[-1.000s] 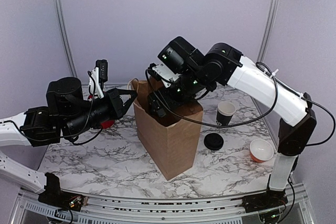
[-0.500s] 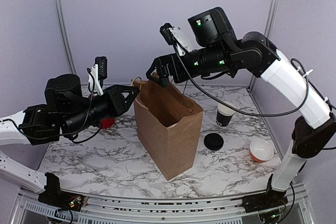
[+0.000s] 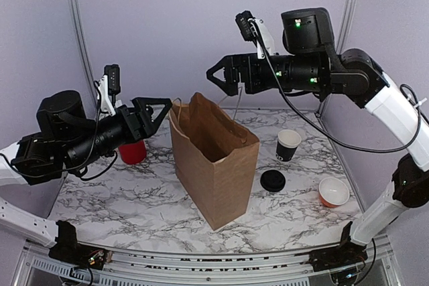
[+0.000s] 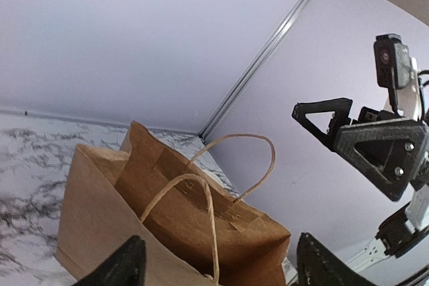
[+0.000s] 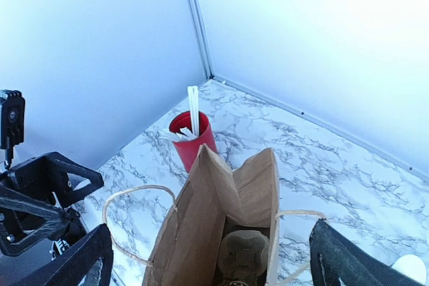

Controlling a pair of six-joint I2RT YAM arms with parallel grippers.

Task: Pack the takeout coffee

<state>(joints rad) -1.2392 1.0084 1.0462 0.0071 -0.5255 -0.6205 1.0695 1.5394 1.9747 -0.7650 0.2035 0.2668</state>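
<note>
Grippers clear of open bag

Brown paper bag (image 3: 214,172) stands upright, mouth up. A round brownish object (image 5: 242,252) sits deep inside; whether it is the lidded black paper coffee cup, or which way it points, is unclear. Left gripper (image 3: 164,112) gapes beside the rim, right gripper (image 3: 212,80) above; both hold nothing.

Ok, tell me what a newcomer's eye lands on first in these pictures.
A brown paper bag stands open mid-table, handles up. The left gripper and right gripper flank its top, both open and empty. Right of the bag sit an open black cup, a loose black lid and a small orange bowl.
</note>
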